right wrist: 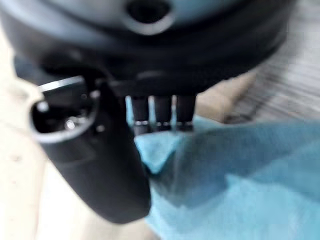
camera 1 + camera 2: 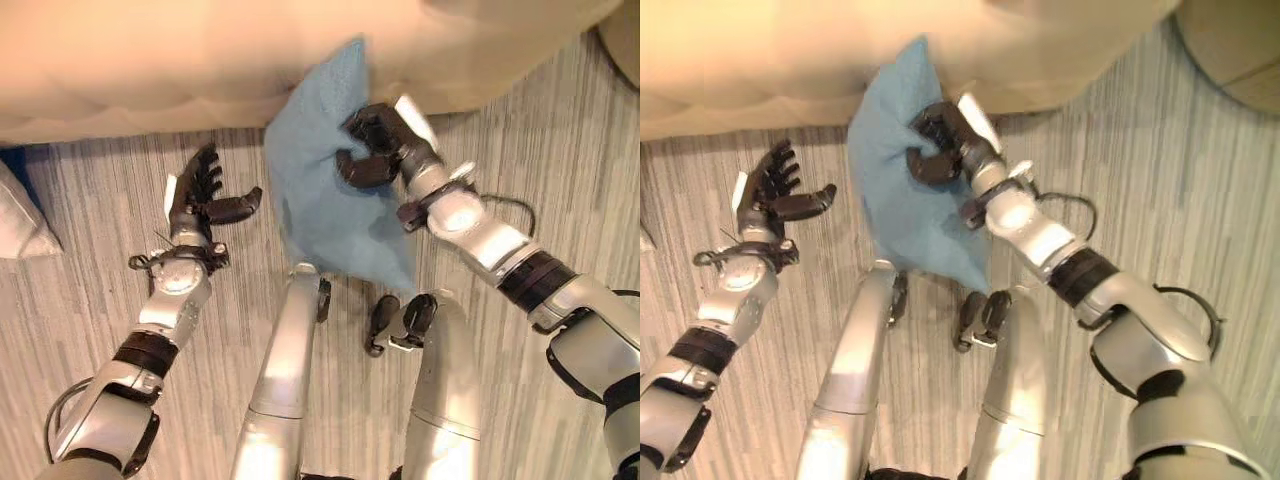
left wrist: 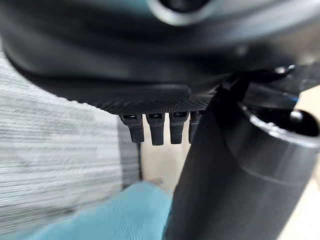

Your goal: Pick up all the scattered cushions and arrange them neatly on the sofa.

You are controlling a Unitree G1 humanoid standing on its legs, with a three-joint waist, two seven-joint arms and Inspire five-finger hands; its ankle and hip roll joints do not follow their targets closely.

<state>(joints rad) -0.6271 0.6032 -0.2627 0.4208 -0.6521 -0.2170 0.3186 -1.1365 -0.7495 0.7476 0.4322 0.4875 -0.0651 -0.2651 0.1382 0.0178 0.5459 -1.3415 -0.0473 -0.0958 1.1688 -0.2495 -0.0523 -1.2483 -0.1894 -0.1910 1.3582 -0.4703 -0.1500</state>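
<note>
Right hand (image 2: 375, 150) has fingers curled in a grasp; left hand (image 2: 200, 195) spread, empty.

The cushion (image 2: 335, 190) is plain light blue. The sofa (image 2: 200, 60) is pale cream, unpatterned. The floor (image 2: 90, 290) carries fine grey and beige stripes. Another cushion (image 2: 20, 225) is whitish grey. Each robot hand is black: right robot hand (image 2: 375, 150), left robot hand (image 2: 200, 195).

Your soft light-blue fabric cushion (image 2: 335, 195) hangs crumpled and tilted, top corner against the beige sofa's (image 2: 200, 60) front edge, above the floor.
</note>
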